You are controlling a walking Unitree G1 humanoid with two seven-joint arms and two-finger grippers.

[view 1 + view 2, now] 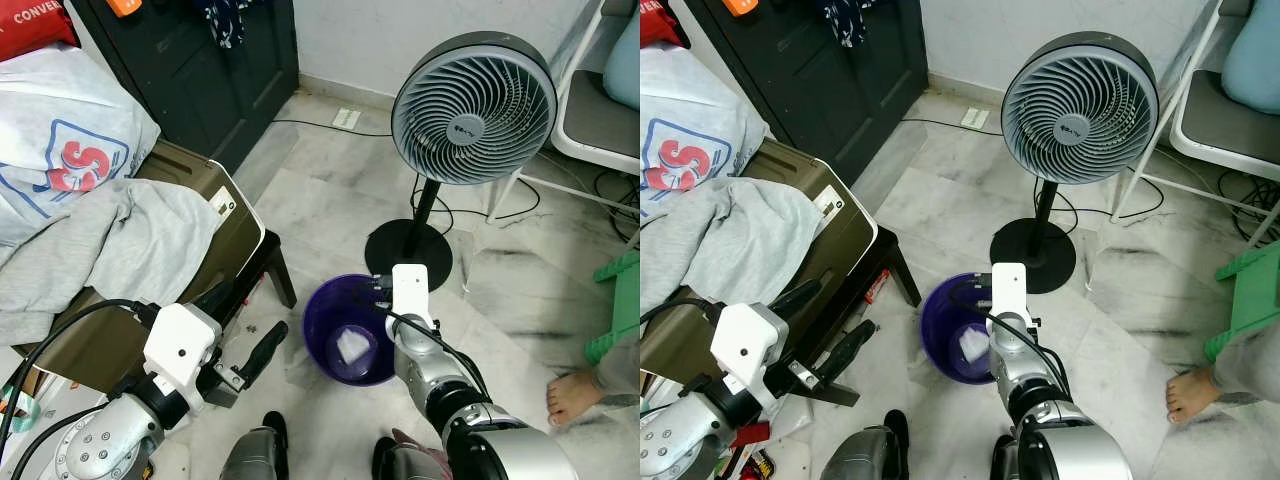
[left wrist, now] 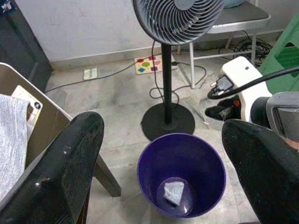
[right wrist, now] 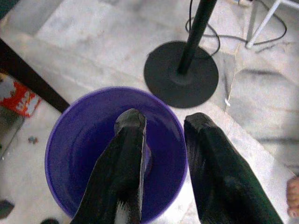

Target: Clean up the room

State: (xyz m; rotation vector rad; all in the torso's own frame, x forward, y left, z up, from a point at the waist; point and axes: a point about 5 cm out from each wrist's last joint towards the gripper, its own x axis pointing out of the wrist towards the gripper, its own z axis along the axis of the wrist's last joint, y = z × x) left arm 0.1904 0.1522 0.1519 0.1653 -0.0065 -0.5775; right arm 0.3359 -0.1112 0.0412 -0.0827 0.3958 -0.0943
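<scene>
over the purple bin, a scrap already down

above the purple bin point(image 1: 350, 330) hangs the right claw point(image 3: 163, 123), its two black fingers a little apart with nothing between them, their tips over the bin's open mouth. a crumpled white scrap point(image 2: 174, 192) lies on the bin's bottom, well below the rim. it looks like paper or thin plastic: light, soft, likely to crush and not slip, so a pinch on any raised fold would do if it had to be lifted again. the bin itself reads as thin, stiff plastic, light and easy to tip; its rim is the natural place to grip. the left claw point(image 1: 255, 340) is spread wide and empty beside the bin, near the grey cloth point(image 1: 110, 240) draped over the brown suitcase point(image 1: 210, 215). a standing fan point(image 1: 470, 110) rises just behind the bin on the marble floor point(image 1: 320, 190), and a person's bare foot point(image 1: 572, 393) rests off to the right.
</scene>
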